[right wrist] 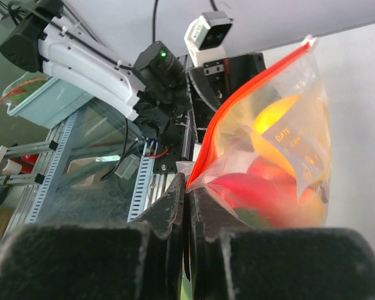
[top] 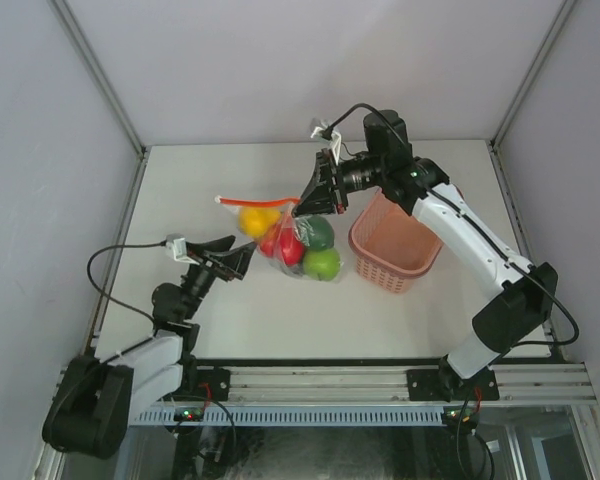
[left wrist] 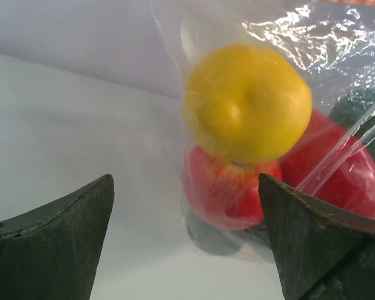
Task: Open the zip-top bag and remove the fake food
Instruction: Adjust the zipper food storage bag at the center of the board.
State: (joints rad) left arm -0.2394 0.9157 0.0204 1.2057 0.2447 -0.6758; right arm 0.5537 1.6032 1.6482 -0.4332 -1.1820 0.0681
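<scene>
right gripper [right wrist: 187,190] is pinching zip-top bag [top: 280,228] strip | left gripper [top: 236,256] is hovering spread | should be gripping the lip ahead (not fake food [left wrist: 247,103])

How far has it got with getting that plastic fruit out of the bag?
Early on. Done: the right claw is shut on one end of the orange-red strip of the zip-top bag, holding that end up. In hand: the left claw, wide open, faces the bag by the yellow fruit, gripping nothing. Left: the strip looks shut, and all the fake food sits inside.
</scene>
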